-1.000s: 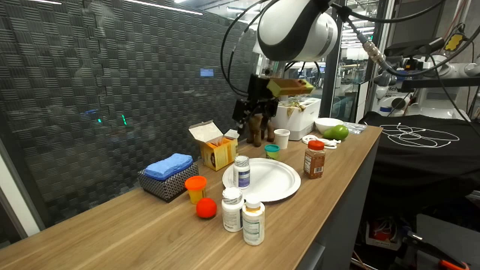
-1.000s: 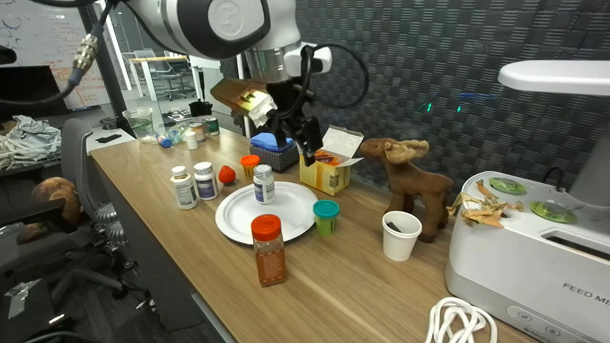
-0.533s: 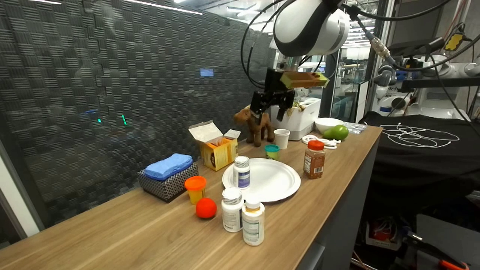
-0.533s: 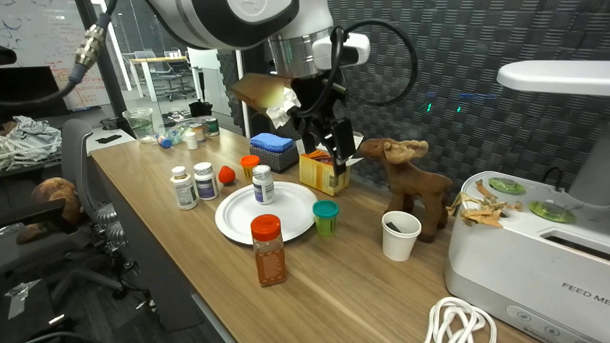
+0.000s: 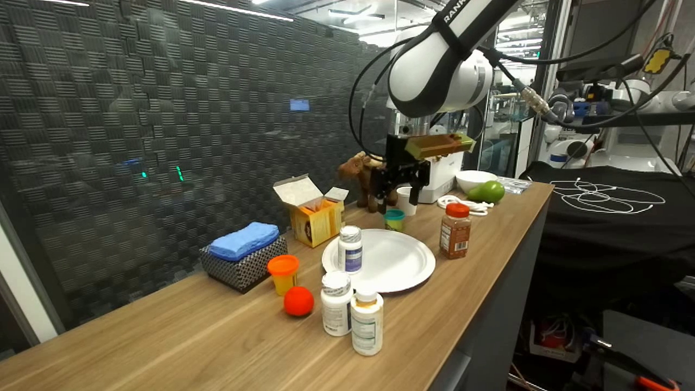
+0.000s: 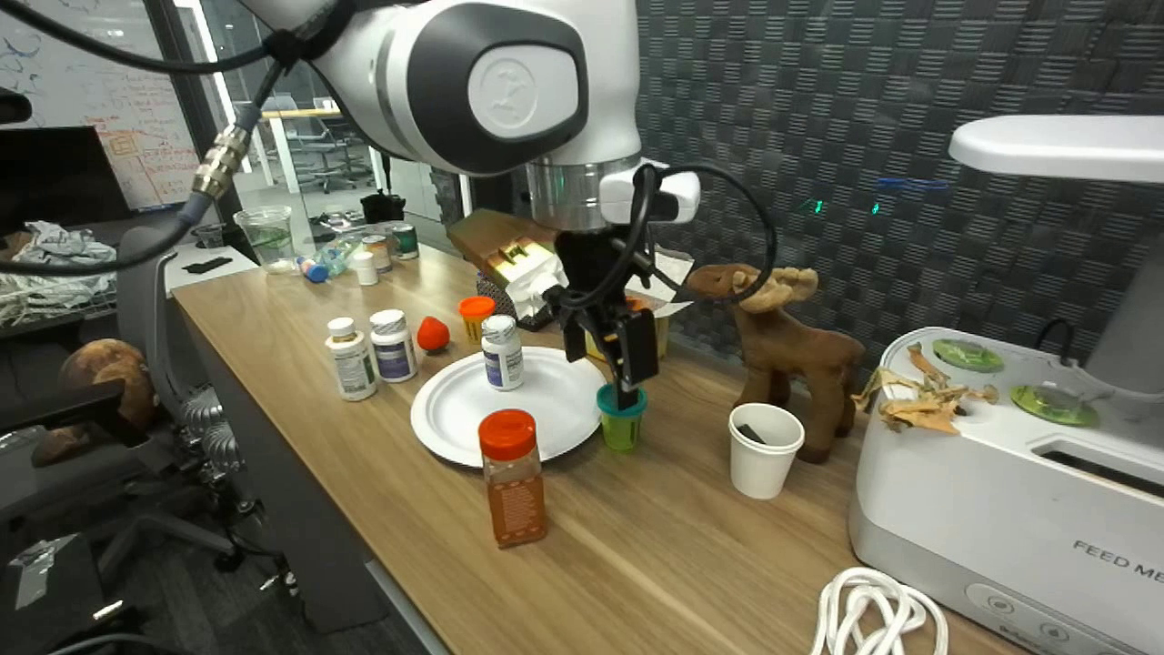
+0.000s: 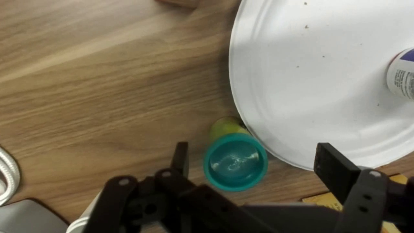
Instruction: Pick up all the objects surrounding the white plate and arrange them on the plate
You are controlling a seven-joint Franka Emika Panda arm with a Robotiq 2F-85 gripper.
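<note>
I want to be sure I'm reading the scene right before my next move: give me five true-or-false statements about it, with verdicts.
1. The black two-fingered gripper is open. True.
2. A teal-lidded green cylindrical tub stands on the wood-grain counter, beside the round white plate. True.
3. The gripper holds that tub. False: it holds nothing.
4. The plate holds two bottles. False: only one stands on it, a purple-labelled white pill bottle.
5. A clear red-lidded jar stands on the counter, off the plate. True.
</note>
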